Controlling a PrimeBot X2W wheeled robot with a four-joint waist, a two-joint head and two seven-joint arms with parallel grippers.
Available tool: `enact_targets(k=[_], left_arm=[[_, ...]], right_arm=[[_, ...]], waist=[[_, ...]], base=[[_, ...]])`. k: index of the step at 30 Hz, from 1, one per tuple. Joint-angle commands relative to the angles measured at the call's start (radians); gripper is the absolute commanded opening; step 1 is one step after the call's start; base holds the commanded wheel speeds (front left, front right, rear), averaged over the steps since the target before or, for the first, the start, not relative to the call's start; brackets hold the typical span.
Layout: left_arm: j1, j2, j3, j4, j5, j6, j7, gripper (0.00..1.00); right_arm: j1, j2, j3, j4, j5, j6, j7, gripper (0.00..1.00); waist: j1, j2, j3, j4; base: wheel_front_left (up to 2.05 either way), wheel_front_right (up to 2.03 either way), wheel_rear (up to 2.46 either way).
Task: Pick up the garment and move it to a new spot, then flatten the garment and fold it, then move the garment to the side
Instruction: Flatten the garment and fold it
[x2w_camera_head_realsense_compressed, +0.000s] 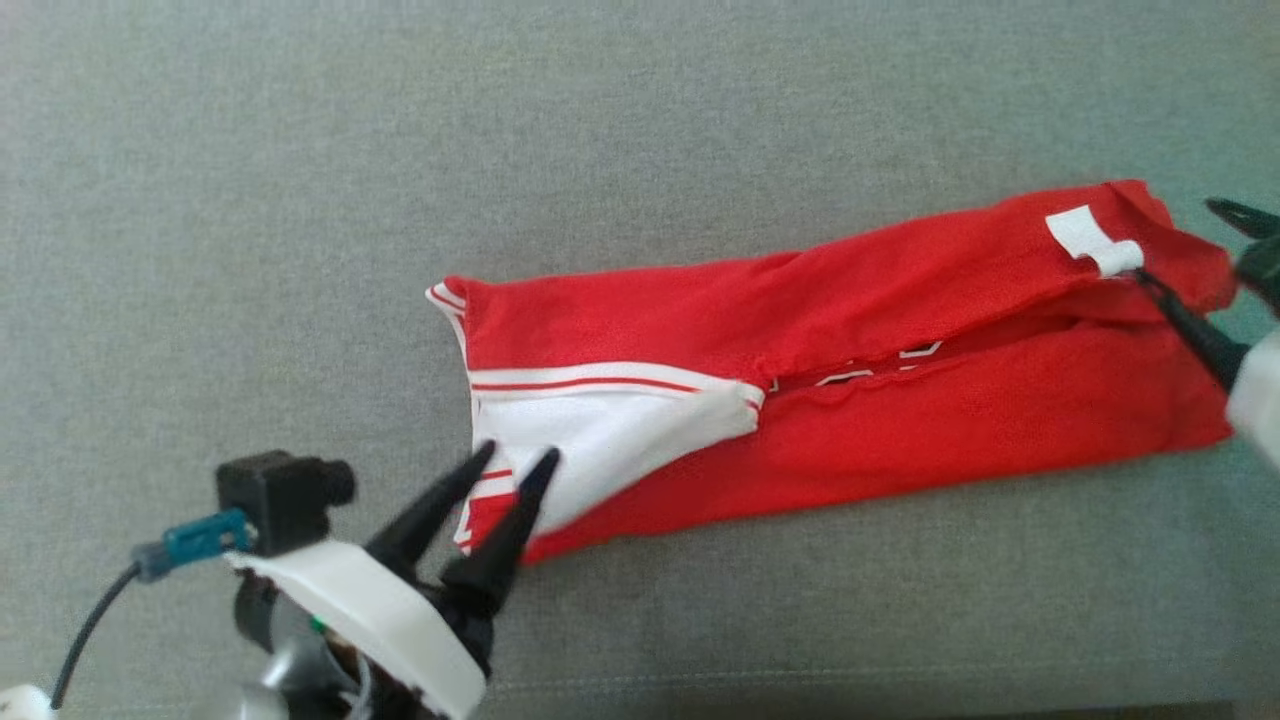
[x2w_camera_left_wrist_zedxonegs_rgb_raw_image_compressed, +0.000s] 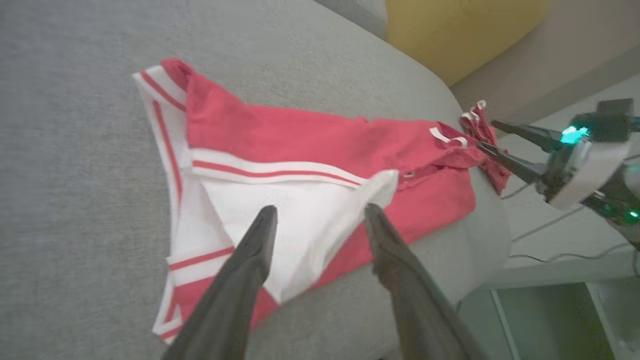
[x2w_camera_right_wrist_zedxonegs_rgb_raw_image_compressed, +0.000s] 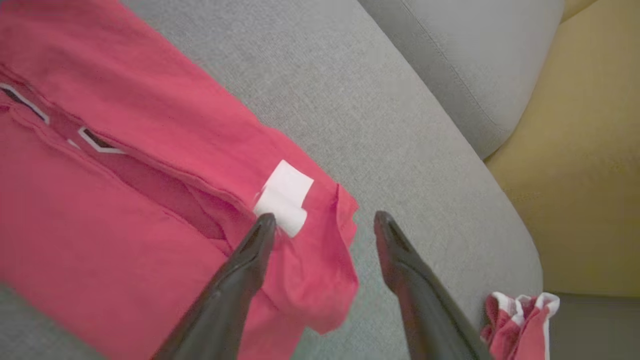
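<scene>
A red garment (x2w_camera_head_realsense_compressed: 900, 330) with white striped trim (x2w_camera_head_realsense_compressed: 600, 420) lies folded lengthwise on the grey sofa cushion (x2w_camera_head_realsense_compressed: 300, 200). My left gripper (x2w_camera_head_realsense_compressed: 515, 465) stands open at the garment's white-trimmed end, its fingers spread just above the white panel (x2w_camera_left_wrist_zedxonegs_rgb_raw_image_compressed: 300, 210). My right gripper (x2w_camera_head_realsense_compressed: 1180, 242) is open at the opposite end. One of its fingers (x2w_camera_right_wrist_zedxonegs_rgb_raw_image_compressed: 250, 250) hovers over the red cloth beside a white label (x2w_camera_right_wrist_zedxonegs_rgb_raw_image_compressed: 285, 200), and the other finger (x2w_camera_right_wrist_zedxonegs_rgb_raw_image_compressed: 400, 255) is over bare cushion past the hem. Neither gripper holds fabric.
The cushion's rounded edge (x2w_camera_left_wrist_zedxonegs_rgb_raw_image_compressed: 480, 235) drops off just beyond the garment's right end. A small bunch of red and white cloth (x2w_camera_right_wrist_zedxonegs_rgb_raw_image_compressed: 520, 315) hangs there. A grey back cushion (x2w_camera_right_wrist_zedxonegs_rgb_raw_image_compressed: 475, 60) and a yellow surface (x2w_camera_right_wrist_zedxonegs_rgb_raw_image_compressed: 590, 150) lie beyond.
</scene>
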Motion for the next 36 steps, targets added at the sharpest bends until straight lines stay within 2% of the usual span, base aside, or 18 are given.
enact_targets(k=[1, 4, 7, 10, 14, 17, 20, 29, 36], left_arm=[[-0.026, -0.006, 0.056, -0.003, 0.011, 0.011, -0.027, 1.0], [-0.049, -0.026, 0.068, 0.037, 0.028, 0.009, -0.071, 1.0], [-0.08, -0.043, 0.076, 0.075, 0.05, 0.002, -0.114, 1.0], [-0.112, -0.052, 0.073, 0.112, 0.089, 0.004, -0.148, 1.0], [-0.148, -0.074, 0.075, 0.137, 0.14, 0.004, -0.223, 1.0], [-0.166, -0.085, 0.069, 0.159, 0.184, 0.0, -0.284, 1.0], [-0.179, -0.093, 0.057, 0.187, 0.235, 0.001, -0.342, 1.0], [-0.188, -0.119, 0.017, 0.26, 0.364, 0.018, -0.485, 1.0], [-0.168, -0.166, -0.014, 0.321, 0.392, 0.004, -0.522, 1.0]], right_arm=[[0.053, -0.037, -0.051, -0.026, 0.031, -0.001, 0.023, 1.0], [0.11, -0.008, -0.149, -0.043, 0.095, -0.001, 0.064, 1.0], [0.176, 0.067, -0.277, -0.063, 0.148, -0.001, 0.102, 1.0], [0.23, 0.185, -0.414, -0.08, 0.166, -0.001, 0.132, 1.0], [0.267, 0.37, -0.558, -0.083, 0.126, -0.001, 0.189, 1.0], [0.277, 0.492, -0.608, -0.08, 0.085, -0.001, 0.228, 1.0], [0.274, 0.577, -0.637, -0.06, 0.056, -0.001, 0.263, 1.0], [0.167, 0.706, -0.713, 0.036, -0.021, -0.001, 0.276, 1.0], [0.091, 0.765, -0.754, 0.171, -0.11, -0.001, 0.292, 1.0]], waist=[[0.0, -0.0001, -0.016, -0.001], [0.0, -0.0001, -0.03, -0.003], [0.0, -0.0001, -0.041, -0.006], [0.0, -0.0001, -0.047, -0.01], [0.0, -0.0001, -0.05, -0.013], [0.0, -0.0001, -0.047, -0.01], [0.0, -0.0001, -0.044, -0.004], [0.0, -0.0001, -0.033, 0.01], [0.0, -0.0001, -0.032, 0.023]], base=[[0.0, 0.0, 0.0], [0.0, 0.0, 0.0], [0.0, 0.0, 0.0], [0.0, 0.0, 0.0], [0.0, 0.0, 0.0], [0.0, 0.0, 0.0], [0.0, 0.0, 0.0], [0.0, 0.0, 0.0], [0.0, 0.0, 0.0]])
